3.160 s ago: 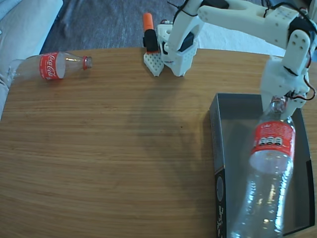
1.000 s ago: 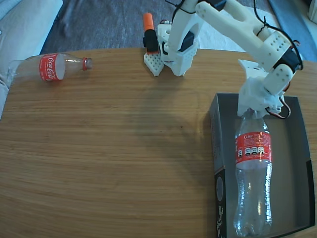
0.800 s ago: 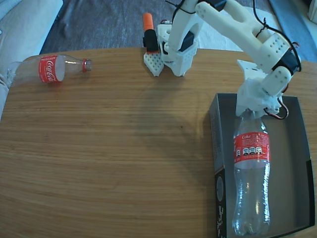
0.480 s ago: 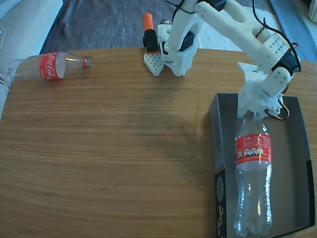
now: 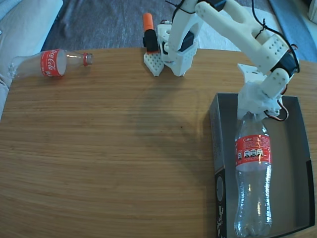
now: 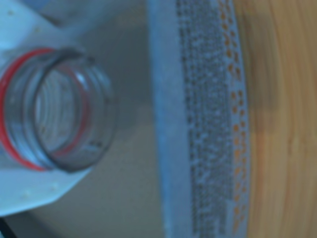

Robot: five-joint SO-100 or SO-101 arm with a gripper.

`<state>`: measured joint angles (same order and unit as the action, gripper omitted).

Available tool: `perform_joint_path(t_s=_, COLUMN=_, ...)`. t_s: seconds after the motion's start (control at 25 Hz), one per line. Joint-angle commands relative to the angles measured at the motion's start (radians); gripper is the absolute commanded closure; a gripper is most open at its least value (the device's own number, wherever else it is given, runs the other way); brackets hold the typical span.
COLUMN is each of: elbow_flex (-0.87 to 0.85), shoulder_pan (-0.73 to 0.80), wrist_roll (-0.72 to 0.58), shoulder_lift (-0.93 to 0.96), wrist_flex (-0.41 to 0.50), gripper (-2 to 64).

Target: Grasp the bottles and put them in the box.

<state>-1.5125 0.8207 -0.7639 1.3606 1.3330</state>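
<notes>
On table: two bottles (image 5: 253,173) (image 5: 49,63) (one boxed).

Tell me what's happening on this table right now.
A white robot arm's gripper holds one Coca-Cola bottle by the neck, with the bottle lying lengthwise in the grey box on the right of the fixed view. The fingers have not let go. A second bottle lies on its side at the table's far left corner, untouched.
</notes>
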Motion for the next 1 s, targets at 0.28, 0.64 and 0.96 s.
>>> perform_joint_path(t_s=0.28, elbow_flex=0.008, shoulder_pan=0.005, wrist_roll=-0.003, shoulder_lift=0.074, wrist_flex=0.002, gripper=61.7)
perform_joint_path(t_s=0.64, elbow_flex=-0.009, shoulder_pan=-0.002, wrist_roll=-0.003, shoulder_lift=0.075, wrist_flex=0.000, gripper=59.2)
perform_joint_path(t_s=0.96, elbow_flex=-0.006, shoulder_pan=-0.008, wrist_roll=0.009, shoulder_lift=0.077, wrist_flex=0.000, gripper=32.6)
